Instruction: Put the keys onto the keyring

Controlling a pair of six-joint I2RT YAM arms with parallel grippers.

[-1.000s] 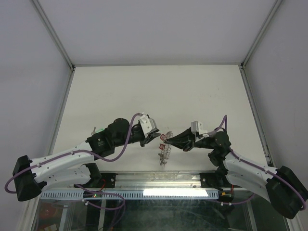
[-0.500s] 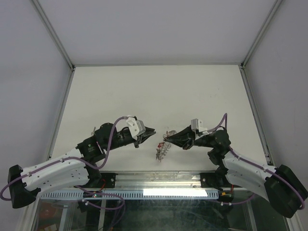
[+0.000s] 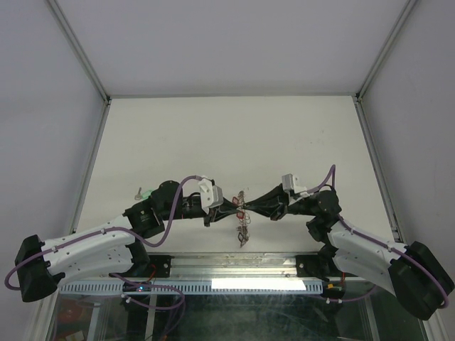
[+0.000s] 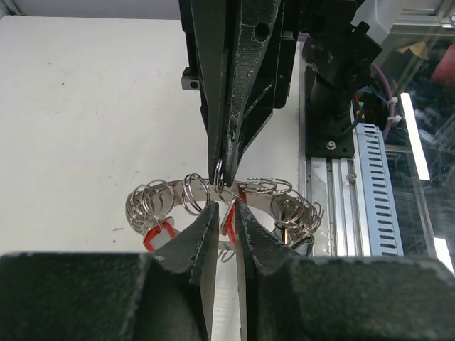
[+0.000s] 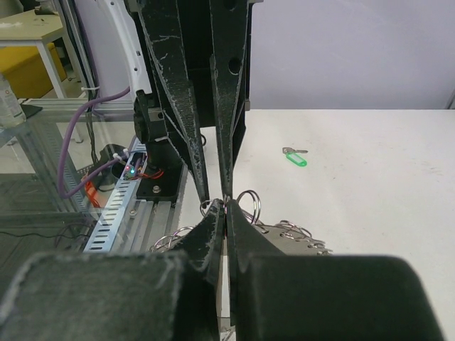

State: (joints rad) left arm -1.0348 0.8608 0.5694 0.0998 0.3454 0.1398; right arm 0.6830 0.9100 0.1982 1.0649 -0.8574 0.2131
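The keyring [image 3: 243, 226], a grey metal band hung with many small silvery rings, hangs between both grippers near the table's front edge. My right gripper [image 3: 247, 207] is shut on one small ring at its top, as the right wrist view [image 5: 225, 206] shows. My left gripper [image 3: 231, 207] meets it from the left, its jaws a little apart. The red key head [image 4: 229, 217] sits between them against the right finger, with a gap on the other side. A second red tag [image 4: 158, 234] hangs on the keyring [image 4: 274, 190]. The green key [image 3: 144, 192] lies alone on the table, far left.
A metal rail [image 3: 234, 264] runs along the near edge just below the grippers. A perforated cable tray [image 4: 377, 185] and the arm base stand beside it. Grey enclosure walls and frame posts [image 3: 85, 64] surround the white table. The green key also shows in the right wrist view [image 5: 296, 159].
The left gripper drew back to the left half a second ago, then came right again and now has its jaws around the red key head. The right gripper kept hold of the keyring.
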